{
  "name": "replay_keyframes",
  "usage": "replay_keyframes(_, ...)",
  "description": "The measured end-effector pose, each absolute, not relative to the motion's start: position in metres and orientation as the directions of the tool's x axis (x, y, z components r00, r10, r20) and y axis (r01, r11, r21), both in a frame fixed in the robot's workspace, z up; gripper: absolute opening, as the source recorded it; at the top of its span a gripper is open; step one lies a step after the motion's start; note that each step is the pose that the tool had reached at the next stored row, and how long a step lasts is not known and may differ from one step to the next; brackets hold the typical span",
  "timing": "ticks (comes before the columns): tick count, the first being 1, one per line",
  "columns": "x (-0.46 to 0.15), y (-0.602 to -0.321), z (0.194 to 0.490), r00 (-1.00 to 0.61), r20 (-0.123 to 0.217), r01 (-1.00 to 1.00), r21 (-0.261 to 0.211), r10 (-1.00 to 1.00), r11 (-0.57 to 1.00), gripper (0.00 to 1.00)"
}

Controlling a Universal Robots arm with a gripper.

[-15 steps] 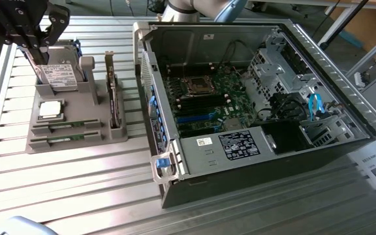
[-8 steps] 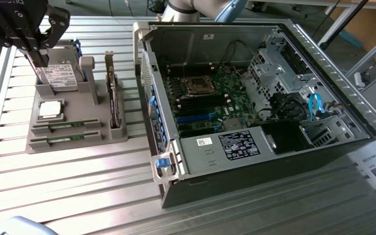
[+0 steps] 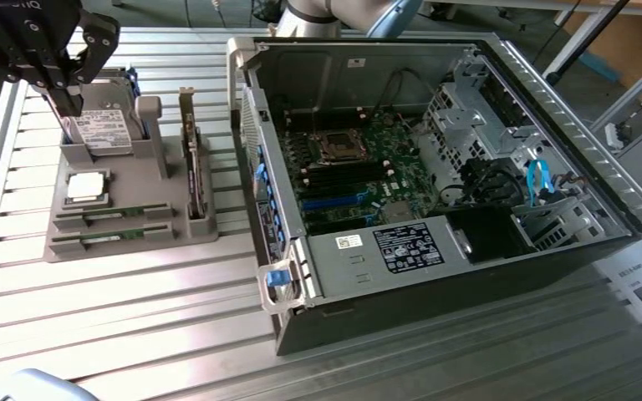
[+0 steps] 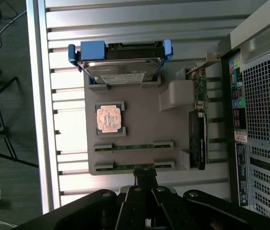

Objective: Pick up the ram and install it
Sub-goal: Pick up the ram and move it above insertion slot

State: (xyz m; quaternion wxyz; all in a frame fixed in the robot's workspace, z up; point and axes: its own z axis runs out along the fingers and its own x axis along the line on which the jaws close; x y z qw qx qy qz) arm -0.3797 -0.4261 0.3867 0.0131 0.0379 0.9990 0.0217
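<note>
Two ram sticks, thin green boards, lie in slots of the grey holder: one ram stick and a second ram stick beside it. My black gripper hangs well above the holder, over its hard-drive end in the exterior view. Its fingers are shut together with nothing between them. In the wrist view the fingertips line up with the second stick's middle. The open computer case shows its motherboard with long memory slots.
The holder also carries a hard drive, a square CPU and an upright expansion card. Everything rests on a ribbed metal table. The case wall stands close to the holder's side.
</note>
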Motion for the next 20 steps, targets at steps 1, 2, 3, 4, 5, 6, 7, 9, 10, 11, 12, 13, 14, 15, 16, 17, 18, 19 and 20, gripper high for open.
replay_keyframes(1,-0.3798,-0.4261,0.3867,-0.997,-0.024,0.075,0.044,0.076,0.996,0.1)
replay_keyframes(2,-0.3797,-0.4261,0.3867,-0.997,-0.024,0.075,0.044,0.076,0.996,0.1)
replay_keyframes(3,-0.3797,-0.4261,0.3867,-0.997,-0.024,0.075,0.044,0.076,0.996,0.1)
replay_keyframes(4,-0.3798,-0.4261,0.3867,-0.997,-0.024,0.075,0.044,0.076,0.996,0.1)
replay_keyframes(5,-0.3797,-0.4261,0.3867,-0.997,-0.024,0.075,0.044,0.076,0.996,0.1)
replay_keyframes(6,-0.3797,-0.4261,0.3867,-0.997,-0.024,0.075,0.044,0.076,0.996,0.1)
replay_keyframes(7,-0.3797,-0.4261,0.3867,-0.997,-0.024,0.075,0.044,0.076,0.996,0.1)
replay_keyframes(9,-0.3797,-0.4261,0.3867,-0.997,-0.024,0.075,0.044,0.076,0.996,0.1)
replay_keyframes(10,-0.3797,-0.4261,0.3867,-0.997,-0.024,0.075,0.044,0.076,0.996,0.1)
replay_keyframes(11,-0.3798,-0.4261,0.3867,-0.997,-0.024,0.072,0.044,0.073,0.996,0.1)
replay_keyframes(12,-0.3798,-0.4261,0.3867,-0.997,-0.024,0.069,0.044,0.07,0.997,0.1)
replay_keyframes(13,-0.3798,-0.4261,0.3867,-0.998,-0.024,0.062,0.044,0.063,0.997,0.1)
replay_keyframes(14,-0.3798,-0.4261,0.3867,-0.998,-0.024,0.052,0.044,0.054,0.998,0.1)
replay_keyframes(15,-0.3798,-0.4261,0.3867,-0.999,-0.024,0.042,0.044,0.043,0.998,0.1)
replay_keyframes(16,-0.3798,-0.4261,0.3867,-0.999,-0.024,0.03,0.044,0.032,0.999,0.1)
replay_keyframes(17,-0.3798,-0.4261,0.3867,-0.999,-0.024,0.019,0.044,0.02,0.999,0.1)
replay_keyframes(18,-0.3798,-0.4261,0.3867,-1.0,-0.024,0.008,0.044,0.009,0.999,0.1)
replay_keyframes(19,-0.3797,-0.4261,0.3867,-1.0,-0.024,-0.003,0.044,-0.002,0.999,0.1)
replay_keyframes(20,-0.3797,-0.4261,0.3867,-1.0,-0.024,-0.014,0.044,-0.013,0.999,0.1)
